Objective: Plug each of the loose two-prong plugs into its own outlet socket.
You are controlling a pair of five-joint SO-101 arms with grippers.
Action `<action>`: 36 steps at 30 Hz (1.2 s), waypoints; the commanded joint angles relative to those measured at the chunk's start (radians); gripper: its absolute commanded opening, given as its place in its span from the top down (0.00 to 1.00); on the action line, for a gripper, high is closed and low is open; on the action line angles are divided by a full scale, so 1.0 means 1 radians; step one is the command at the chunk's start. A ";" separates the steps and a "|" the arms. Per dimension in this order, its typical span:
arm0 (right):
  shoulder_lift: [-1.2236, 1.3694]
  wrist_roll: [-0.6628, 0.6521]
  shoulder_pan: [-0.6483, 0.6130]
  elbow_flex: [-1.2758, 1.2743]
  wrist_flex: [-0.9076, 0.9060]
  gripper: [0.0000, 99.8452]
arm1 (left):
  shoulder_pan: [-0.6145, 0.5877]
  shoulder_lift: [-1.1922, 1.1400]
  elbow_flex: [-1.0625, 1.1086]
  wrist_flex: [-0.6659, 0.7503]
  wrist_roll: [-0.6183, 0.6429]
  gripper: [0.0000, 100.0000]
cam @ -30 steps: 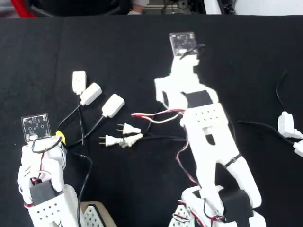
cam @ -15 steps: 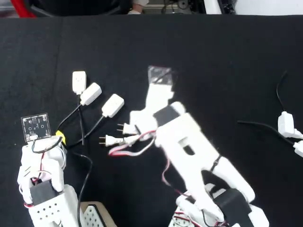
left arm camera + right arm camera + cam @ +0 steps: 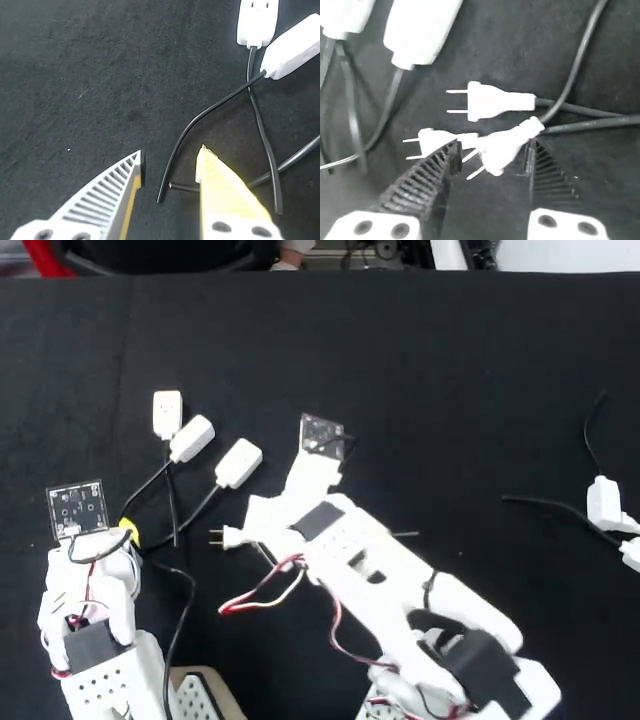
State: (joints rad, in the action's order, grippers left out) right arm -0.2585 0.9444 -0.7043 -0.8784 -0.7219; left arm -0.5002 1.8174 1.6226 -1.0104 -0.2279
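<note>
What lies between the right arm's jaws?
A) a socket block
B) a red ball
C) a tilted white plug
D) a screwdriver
C: a tilted white plug lies between the right arm's jaws, which stand open on either side of it.

Nothing readable here, tbh. The square board (image 3: pixel 76 508) on the arm at about 8 o'clock in the high view has dots and marks on it. So does the second board (image 3: pixel 322 435) near the centre. No letters or numbers come through on either. Same goes for the white plugs (image 3: pixel 492 101) and outlet sockets (image 3: pixel 238 463): no legible print.
</note>
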 commanded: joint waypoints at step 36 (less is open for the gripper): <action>0.259 0.049 -0.026 0.282 -0.166 0.91 | 0.005 0.005 -0.010 0.025 -0.006 0.82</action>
State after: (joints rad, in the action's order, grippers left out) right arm 0.0100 0.9920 -0.7150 -0.6467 -0.8815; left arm -0.5002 1.8174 1.6226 -1.0104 -0.2279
